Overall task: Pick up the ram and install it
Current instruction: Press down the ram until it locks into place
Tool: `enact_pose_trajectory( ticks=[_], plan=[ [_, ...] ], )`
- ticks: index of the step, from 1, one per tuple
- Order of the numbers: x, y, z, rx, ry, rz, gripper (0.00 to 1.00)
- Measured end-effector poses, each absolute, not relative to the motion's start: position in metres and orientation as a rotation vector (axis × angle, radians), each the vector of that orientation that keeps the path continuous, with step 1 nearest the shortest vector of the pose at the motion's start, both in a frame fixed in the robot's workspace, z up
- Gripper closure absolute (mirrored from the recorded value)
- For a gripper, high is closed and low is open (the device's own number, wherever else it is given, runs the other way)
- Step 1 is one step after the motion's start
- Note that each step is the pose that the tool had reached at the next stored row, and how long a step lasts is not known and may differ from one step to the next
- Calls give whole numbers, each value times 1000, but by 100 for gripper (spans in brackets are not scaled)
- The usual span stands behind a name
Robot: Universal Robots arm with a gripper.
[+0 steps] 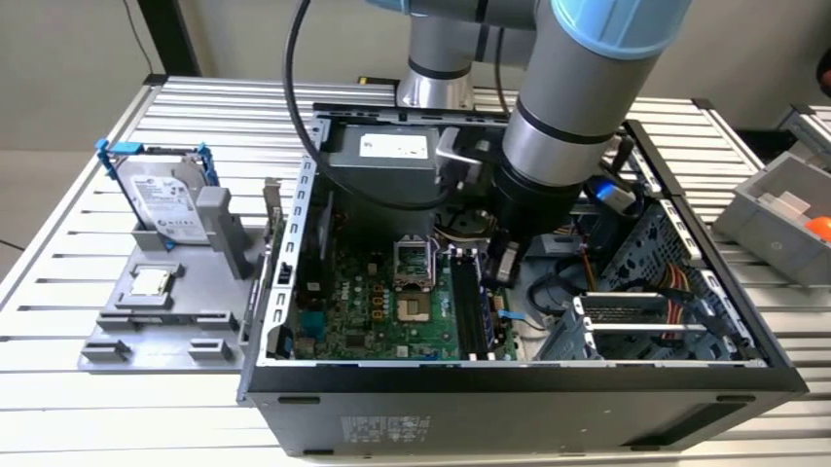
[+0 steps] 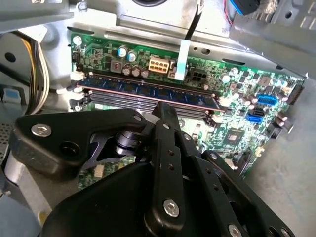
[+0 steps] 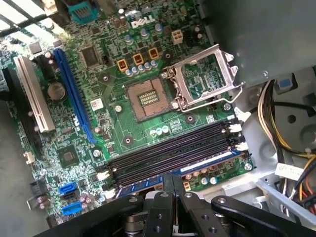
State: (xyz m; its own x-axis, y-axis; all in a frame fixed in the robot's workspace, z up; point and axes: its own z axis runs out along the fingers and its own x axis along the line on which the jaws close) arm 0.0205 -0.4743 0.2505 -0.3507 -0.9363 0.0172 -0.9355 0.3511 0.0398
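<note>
I have the gripper [image 1: 500, 268] down inside the open case [image 1: 520, 375]. Its fingers are drawn tight together, and its tip [image 2: 163, 111] sits at the top edge of the ram [image 2: 128, 89]. I cannot tell whether it presses on the stick or stops just above it.

The ram [image 3: 207, 165] stands in the slot nearest the edge of the board [image 1: 364, 311], toward the exterior view's right. The black slots beside it are bare, and the seam between the fingers runs across the stick in the first wrist view [image 3: 173, 180].

Room is tight. The drive cage [image 1: 649, 263] and its cables crowd the arm on the exterior view's right. The power supply [image 1: 389, 161] blocks the far side, and the case rim rings everything. The open socket [image 3: 148, 98] lies just past the slots.

Outside the case, on the exterior view's left, a grey tray [image 1: 104, 355] holds the hard drive [image 1: 169, 199] upright at its far end. A small chip [image 1: 154, 282] lies flat in a pocket nearer me. A grey bin [image 1: 779, 224] sits on the table [image 1: 78, 409], well apart at the exterior view's right.
</note>
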Motion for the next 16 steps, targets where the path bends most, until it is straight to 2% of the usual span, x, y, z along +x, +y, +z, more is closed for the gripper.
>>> enact_pose_trajectory(
  ticks=[16],
  plan=[
    [21,-474,250,2013,-2367,-39,100]
  ],
)
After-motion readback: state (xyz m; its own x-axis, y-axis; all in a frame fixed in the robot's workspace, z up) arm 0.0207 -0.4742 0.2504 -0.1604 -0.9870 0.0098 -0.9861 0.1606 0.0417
